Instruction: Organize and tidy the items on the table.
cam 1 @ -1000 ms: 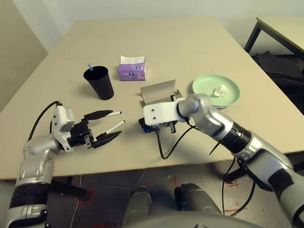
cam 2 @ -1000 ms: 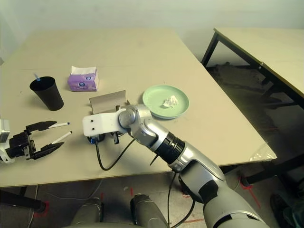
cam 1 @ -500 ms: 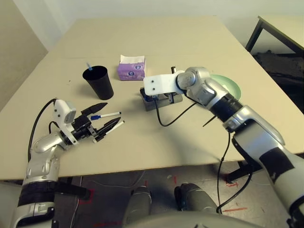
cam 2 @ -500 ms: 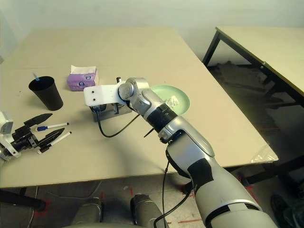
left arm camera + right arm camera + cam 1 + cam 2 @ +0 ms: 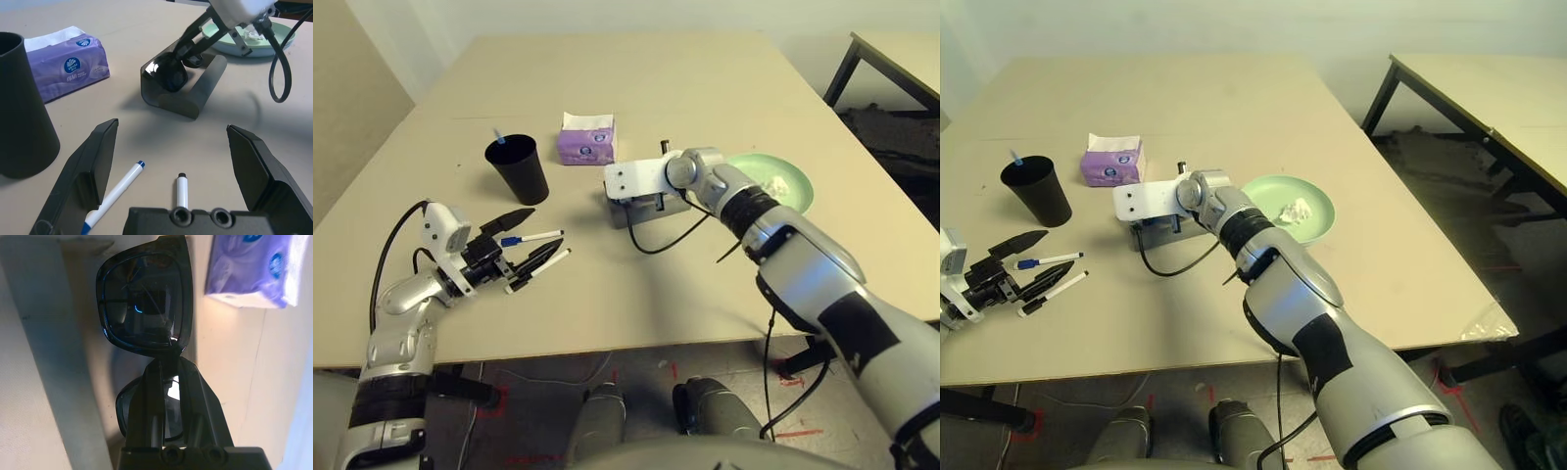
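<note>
The right pincer is gripping glossy black sunglasses over the open grey glasses case on the surface; one lens is sitting hidden behind its fingers. The left pincer is gaping beside two markers.

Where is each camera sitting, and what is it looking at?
Left and right eye views: on the head, looking down at the table; silver arms show.
Left wrist view: between the open left gripper, facing two markers and the glasses case.
Right wrist view: along the right gripper, shut on the sunglasses.
Shared: the sunglasses and the purple tissue pack show in both wrist views.
</note>
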You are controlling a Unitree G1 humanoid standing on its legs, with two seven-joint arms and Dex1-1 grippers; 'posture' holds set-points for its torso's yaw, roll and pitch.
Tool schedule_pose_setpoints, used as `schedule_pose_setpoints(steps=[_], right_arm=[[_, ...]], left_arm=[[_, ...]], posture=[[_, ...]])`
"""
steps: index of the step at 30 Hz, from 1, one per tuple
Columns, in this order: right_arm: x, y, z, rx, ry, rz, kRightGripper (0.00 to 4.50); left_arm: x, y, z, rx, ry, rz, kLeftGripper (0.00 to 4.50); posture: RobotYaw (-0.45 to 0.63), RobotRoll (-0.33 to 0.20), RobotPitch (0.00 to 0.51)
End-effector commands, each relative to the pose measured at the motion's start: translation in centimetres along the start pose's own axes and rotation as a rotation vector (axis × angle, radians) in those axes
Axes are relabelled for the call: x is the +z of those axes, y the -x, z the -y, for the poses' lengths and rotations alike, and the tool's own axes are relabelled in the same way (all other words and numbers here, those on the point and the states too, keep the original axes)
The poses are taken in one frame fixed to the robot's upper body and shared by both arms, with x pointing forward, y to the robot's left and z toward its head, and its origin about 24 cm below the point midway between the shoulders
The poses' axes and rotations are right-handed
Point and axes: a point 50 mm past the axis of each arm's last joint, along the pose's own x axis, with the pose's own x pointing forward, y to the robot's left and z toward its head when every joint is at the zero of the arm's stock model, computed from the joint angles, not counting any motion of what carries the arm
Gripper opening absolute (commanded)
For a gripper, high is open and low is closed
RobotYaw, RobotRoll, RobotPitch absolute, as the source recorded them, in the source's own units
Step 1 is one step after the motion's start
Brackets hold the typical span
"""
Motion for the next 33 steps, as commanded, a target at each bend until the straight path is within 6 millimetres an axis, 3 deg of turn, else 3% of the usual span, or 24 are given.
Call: schedule_pose_setpoints(steps=[1,10,15,17,22,27,30,33], right_arm=[[-0.3,0.1,-0.4,0.084,-0.025,-0.01,0.19],[-0.8,0.5,-1.3,0.236,-0.033,-0.025,0.19],[-0.1,1.6,0.9,0.167,-0.039,0.002,1.76],[0.1,2.4,2.2,0.134,-0.05,0.018,2.6],[0.9,5.6,5.7,0.08,-0.078,0.08,4.46],[1.2,10.2,7.4,0.088,-0.163,0.2,4.46],[0.7,12.4,6.6,0.092,-0.237,0.27,4.46],[0.2,13.2,4.6,0.103,-0.355,0.376,4.46]], left_arm=[[0.1,0.1,0.1,-0.002,-0.004,-0.007,4.5],[0.2,-0.1,-0.1,-0.009,-0.01,-0.005,4.5],[0.2,-0.2,-0.1,-0.017,-0.009,-0.006,4.5],[0.2,-0.2,-0.2,-0.019,-0.008,-0.007,4.5],[0.1,-0.3,-0.3,-0.025,-0.007,-0.011,4.5],[0.0,-0.4,-0.3,-0.03,-0.007,-0.012,4.5],[-0.1,-0.4,-0.3,-0.033,-0.004,-0.012,4.5],[-0.2,-0.5,-0.2,-0.035,-0.001,-0.009,4.5]], posture=[[0.05,0.0,0.071],[0.04,0.0,0.068],[0.03,0.0,0.07],[0.02,0.0,0.07],[0.01,0.0,0.07],[0.01,0.0,0.074],[0.01,0.0,0.076],[0.01,0.0,0.076]])
